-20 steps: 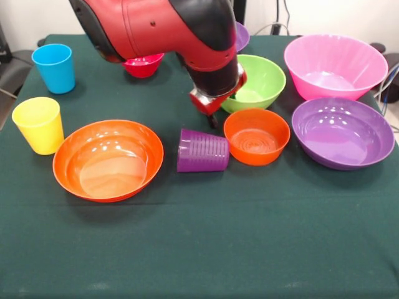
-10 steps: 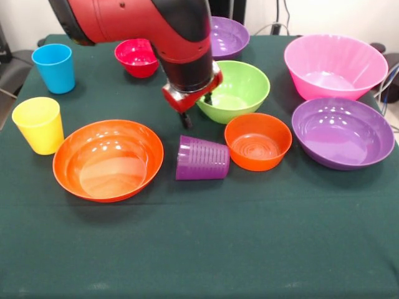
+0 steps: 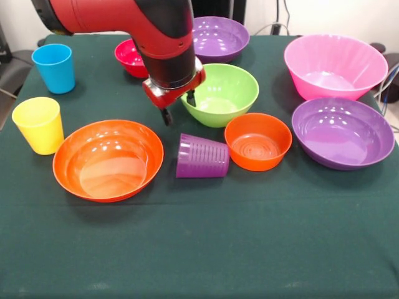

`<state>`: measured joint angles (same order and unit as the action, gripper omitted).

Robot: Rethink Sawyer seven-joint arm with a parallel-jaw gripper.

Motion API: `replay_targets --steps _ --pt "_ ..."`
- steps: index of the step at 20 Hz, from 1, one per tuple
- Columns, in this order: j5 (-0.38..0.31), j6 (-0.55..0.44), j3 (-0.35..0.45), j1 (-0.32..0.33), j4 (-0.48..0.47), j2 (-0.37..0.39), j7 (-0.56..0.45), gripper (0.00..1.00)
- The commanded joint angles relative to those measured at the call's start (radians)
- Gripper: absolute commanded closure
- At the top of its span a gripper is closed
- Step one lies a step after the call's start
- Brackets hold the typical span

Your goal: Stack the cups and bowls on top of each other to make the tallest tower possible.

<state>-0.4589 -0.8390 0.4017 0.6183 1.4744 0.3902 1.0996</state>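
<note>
My gripper (image 3: 178, 107) hangs open at the left rim of the green bowl (image 3: 227, 93), one finger inside the rim and one outside. Just in front, the purple cup (image 3: 202, 157) lies on its side between the wide orange bowl (image 3: 108, 160) and the small orange bowl (image 3: 258, 141). The yellow cup (image 3: 39, 124) and blue cup (image 3: 53, 67) stand upright at the left. The red bowl (image 3: 128, 56) is partly hidden behind the arm. A purple bowl (image 3: 221, 37) sits at the back. The pink bowl (image 3: 335, 65) and another purple bowl (image 3: 343, 132) are at the right. No tower is in view; each piece rests singly.
Dark green cloth covers the table (image 3: 199, 249), with a broad bare strip along its front. The red and black arm (image 3: 124, 18) reaches in from the upper left, over the back left of the table. Cables hang beyond the far right corner.
My gripper has travelled left and slightly back, and the green bowl has slid left along with it. The purple bowl at the back has come out from behind the arm.
</note>
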Motion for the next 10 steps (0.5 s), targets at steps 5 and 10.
replay_targets --steps 5,10 --pt "0.052 -0.144 -0.045 -0.015 -0.084 0.098 0.092 0.00" --pt "0.062 -0.182 -0.049 -0.014 -0.084 0.149 0.065 0.00"
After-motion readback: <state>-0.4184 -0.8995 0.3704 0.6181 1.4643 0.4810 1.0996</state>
